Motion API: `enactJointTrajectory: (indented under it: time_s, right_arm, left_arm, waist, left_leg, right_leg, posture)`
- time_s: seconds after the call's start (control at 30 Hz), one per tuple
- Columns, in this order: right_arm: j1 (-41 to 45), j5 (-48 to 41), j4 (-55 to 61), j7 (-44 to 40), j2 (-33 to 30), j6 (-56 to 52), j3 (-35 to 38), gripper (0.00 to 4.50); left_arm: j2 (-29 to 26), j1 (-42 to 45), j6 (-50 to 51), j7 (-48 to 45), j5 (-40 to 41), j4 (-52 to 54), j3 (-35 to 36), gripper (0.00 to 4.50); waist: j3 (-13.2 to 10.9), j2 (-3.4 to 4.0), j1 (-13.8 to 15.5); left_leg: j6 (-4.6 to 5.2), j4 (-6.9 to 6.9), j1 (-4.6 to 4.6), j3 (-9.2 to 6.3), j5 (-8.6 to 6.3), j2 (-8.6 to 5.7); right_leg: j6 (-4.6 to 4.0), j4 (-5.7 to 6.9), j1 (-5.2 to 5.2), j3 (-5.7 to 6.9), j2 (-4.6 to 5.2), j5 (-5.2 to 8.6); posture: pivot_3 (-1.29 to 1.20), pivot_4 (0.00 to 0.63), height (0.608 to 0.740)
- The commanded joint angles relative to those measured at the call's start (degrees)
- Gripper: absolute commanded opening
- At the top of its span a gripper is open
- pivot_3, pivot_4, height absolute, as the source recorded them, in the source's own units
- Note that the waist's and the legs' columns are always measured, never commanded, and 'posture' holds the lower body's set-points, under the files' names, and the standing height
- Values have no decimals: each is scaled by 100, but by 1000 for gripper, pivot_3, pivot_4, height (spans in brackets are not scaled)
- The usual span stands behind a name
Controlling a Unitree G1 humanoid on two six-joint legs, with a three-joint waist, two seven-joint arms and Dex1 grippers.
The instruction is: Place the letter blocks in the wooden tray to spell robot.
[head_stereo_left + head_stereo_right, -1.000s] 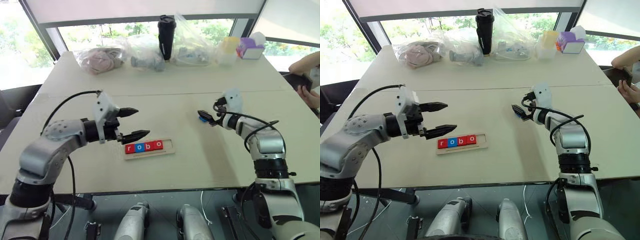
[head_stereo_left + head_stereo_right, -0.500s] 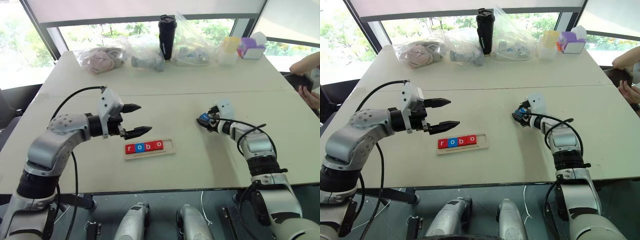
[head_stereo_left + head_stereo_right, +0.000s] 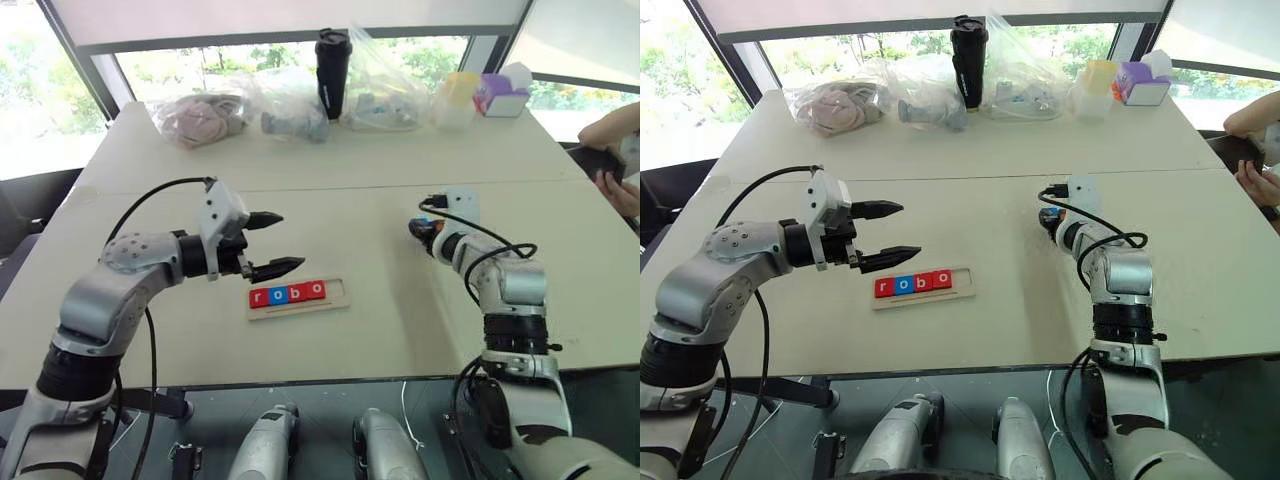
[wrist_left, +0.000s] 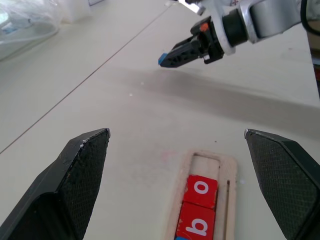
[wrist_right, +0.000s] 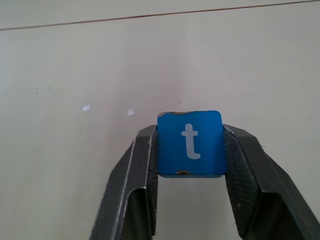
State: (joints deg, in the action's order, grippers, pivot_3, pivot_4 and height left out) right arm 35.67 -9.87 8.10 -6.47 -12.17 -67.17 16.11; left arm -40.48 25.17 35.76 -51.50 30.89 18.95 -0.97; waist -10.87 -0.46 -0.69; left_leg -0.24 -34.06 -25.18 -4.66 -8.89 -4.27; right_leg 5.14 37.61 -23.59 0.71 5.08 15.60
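Note:
The wooden tray (image 3: 338,292) lies on the table in front of me. Letter blocks (image 3: 288,294) in it read r, o, b, o, and the slot at its right end is bare. My left gripper (image 3: 290,240) hovers open just above and left of the tray. My right gripper (image 3: 415,228) is raised off the table to the right of the tray, shut on a blue block with a white t (image 5: 190,143). The left wrist view shows the tray's rim (image 4: 186,165), a red o (image 4: 202,189), and the right gripper (image 4: 170,56) with its blue block (image 4: 162,60).
Plastic bags (image 3: 290,105), a black tumbler (image 3: 332,72) and small containers (image 3: 500,95) line the table's far edge. A person's hand (image 3: 618,180) holding a dark object shows at the right edge. A seam (image 3: 340,188) runs across the tabletop.
My right gripper shifted in the air, still shut on the blue t block, with the wrist turning. The left arm shifted a little to the right.

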Motion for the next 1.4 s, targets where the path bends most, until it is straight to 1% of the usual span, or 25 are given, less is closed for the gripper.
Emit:
enactJointTrajectory:
  time_s: [0.03,0.1,0.17,0.2,0.37,0.47,0.57,0.63,0.67,0.7,0.73,0.77,0.8,0.87,0.9,0.97,1.0,1.07,1.1,1.13,1.17,1.23,1.33,1.4]
  right_arm:
    - [-294,-122,1783,312,443,-1707,146,1197]
    - [-479,-130,2429,360,735,-2342,143,1197]
    - [-779,-120,2908,506,1094,-2522,87,1197]
    - [-890,-85,3046,600,1244,-2533,53,1197]
    - [-1100,22,3199,880,1601,-2533,18,1197]
    - [-1296,68,3240,1061,1873,-2533,-47,1197]
    - [-1334,60,3222,1127,1982,-2533,-16,1197]
    - [-1404,0,3220,1100,2036,-2533,4,2267]
    - [-1451,-31,3216,1080,2036,-2533,-8,2644]
    - [-1485,-49,3214,1069,2018,-2533,-27,3182]
    - [-1496,-58,3222,1058,1927,-2533,-81,3511]
    - [-1481,-87,3242,1008,1748,-2533,-177,4189]
    - [-1444,-137,3297,935,1496,-2533,-297,4418]
    - [-1293,-308,3424,606,906,-2533,-461,4418]
    - [-1239,-351,3484,395,515,-2259,-588,4418]
    - [-1419,-145,3450,-209,-745,-936,-1231,4418]
    - [-1620,-129,3331,-691,-1234,-117,-1411,4418]
    - [-1867,-483,2848,-1458,-1549,741,-1110,4418]
    - [-2009,-839,2577,-2198,-1736,1273,-875,4418]
    - [-2103,-1067,2389,-2708,-1867,1651,-736,4418]
    - [-2202,-1181,2186,-3164,-2035,2093,-658,4418]
    - [-2224,-1370,1646,-3948,-2419,2596,-581,4418]
    - [-1880,-1270,516,-5201,-3112,3373,-1032,4418]
    - [-1756,-1044,-11,-5743,-3410,3856,-1410,4418]
  left_arm:
    - [-258,-92,2,-222,1,261,32,4500]
    - [-492,-181,-105,-408,-208,260,-130,4500]
    - [-697,-263,-314,-596,-484,198,-337,4500]
    - [-705,-263,-378,-644,-532,151,-388,4500]
    - [-536,-140,-483,-676,-633,8,-508,4500]
    - [-428,-77,-564,-677,-757,-51,-607,4500]
    - [-373,-43,-575,-698,-811,-80,-623,4500]
    - [-366,-54,-580,-715,-815,-89,-608,4500]
    - [-369,-60,-592,-724,-827,-98,-611,4500]
    - [-373,-64,-602,-731,-837,-105,-614,4500]
    - [-377,-68,-604,-736,-835,-106,-607,4500]
    - [-381,-68,-604,-737,-831,-111,-598,4500]
    - [-390,-73,-597,-737,-821,-109,-580,4500]
    - [-413,-90,-594,-740,-815,-110,-554,4500]
    - [-425,-96,-594,-744,-813,-114,-545,4500]
    - [-460,-108,-577,-769,-807,-131,-542,4500]
    - [-475,-112,-590,-792,-820,-150,-558,4500]
    - [-476,-107,-612,-815,-837,-180,-580,4500]
    - [-468,-103,-614,-826,-832,-183,-590,4500]
    - [-460,-99,-611,-835,-827,-184,-594,4500]
    - [-452,-99,-607,-848,-824,-180,-597,4500]
    - [-456,-92,-613,-886,-835,-182,-614,4500]
    - [-513,-82,-592,-971,-817,-123,-610,4500]
    - [-577,-87,-568,-1025,-848,-113,-620,4500]
  waist:
    - [0,0,-2]
    - [1,1,-5]
    - [3,5,-9]
    - [3,5,-9]
    - [2,6,-3]
    - [3,6,-8]
    - [2,6,-16]
    - [2,6,-29]
    - [2,6,-27]
    - [2,6,-26]
    - [3,6,-26]
    - [2,6,-26]
    - [2,6,-23]
    - [2,6,1]
    - [2,6,0]
    - [-1,9,-1]
    - [0,7,-2]
    - [5,-5,-7]
    - [5,-8,-16]
    - [4,-6,-23]
    - [2,-5,-22]
    - [0,-3,-17]
    - [-1,-5,-13]
    - [-1,-8,-5]
  left_leg:
    - [0,5,-2,0,0,0]
    - [-1,5,-4,0,-1,3]
    - [-1,5,-4,2,-1,3]
    - [-1,4,-3,3,-1,3]
    - [-3,1,-4,3,-1,3]
    - [-2,2,-4,3,-1,6]
    - [-1,7,-10,4,0,6]
    - [-1,6,-15,6,1,8]
    - [-1,7,-15,6,1,8]
    - [-1,7,-15,6,1,9]
    - [-1,7,-15,6,1,10]
    - [-1,6,-13,6,1,11]
    - [-1,5,-12,6,1,11]
    - [0,2,-13,6,1,10]
    - [0,-4,-14,6,1,10]
    - [0,-9,-15,10,1,8]
    - [1,-8,-16,13,1,6]
    - [4,-6,-13,14,-2,8]
    - [7,-5,-8,13,-4,13]
    - [8,-3,-3,11,-5,17]
    - [9,0,-4,12,-5,18]
    - [10,-3,-5,12,-5,18]
    - [10,-18,-5,15,-4,17]
    - [11,-22,-4,16,-4,17]
  right_leg:
    - [0,0,-5,0,0,0]
    - [-2,0,-7,0,-1,1]
    - [-14,-1,-7,-2,-1,5]
    - [-25,-1,-7,-4,0,9]
    - [-46,-18,-6,-5,0,-1]
    - [-45,-20,-7,-5,0,-2]
    - [-40,-20,-15,-6,-1,-4]
    - [-27,-19,-20,-6,-4,-12]
    - [-27,-19,-21,-6,-4,-12]
    - [-27,-17,-21,-6,-5,-12]
    - [-27,-17,-21,-6,-6,-12]
    - [-28,-17,-19,-6,-6,-11]
    - [-31,-17,-18,-5,-6,-9]
    - [-43,-20,-16,-5,-5,-3]
    - [-43,-25,-11,-5,-5,-3]
    - [-42,-34,-7,-5,-3,-3]
    - [-41,-41,-5,-4,0,-3]
    - [-37,-54,5,0,-2,-2]
    - [-32,-55,13,4,-4,-2]
    - [-22,-55,18,6,-6,-5]
    - [-15,-54,16,6,-6,-9]
    - [-13,-51,16,6,-6,-11]
    - [-17,-52,22,6,-5,-12]
    - [-30,-55,26,4,-3,-10]
  posture:
    - [0,150,740]
    - [0,150,740]
    - [0,150,740]
    - [0,150,740]
    - [0,150,740]
    - [0,150,740]
    - [0,150,740]
    - [0,150,740]
    - [0,150,740]
    - [0,150,740]
    - [0,150,740]
    - [0,150,740]
    - [0,150,740]
    - [0,150,740]
    - [0,150,740]
    - [0,150,740]
    - [0,150,740]
    - [0,150,740]
    - [0,150,740]
    - [0,150,740]
    - [0,150,740]
    - [0,150,740]
    - [0,150,740]
    - [0,150,740]
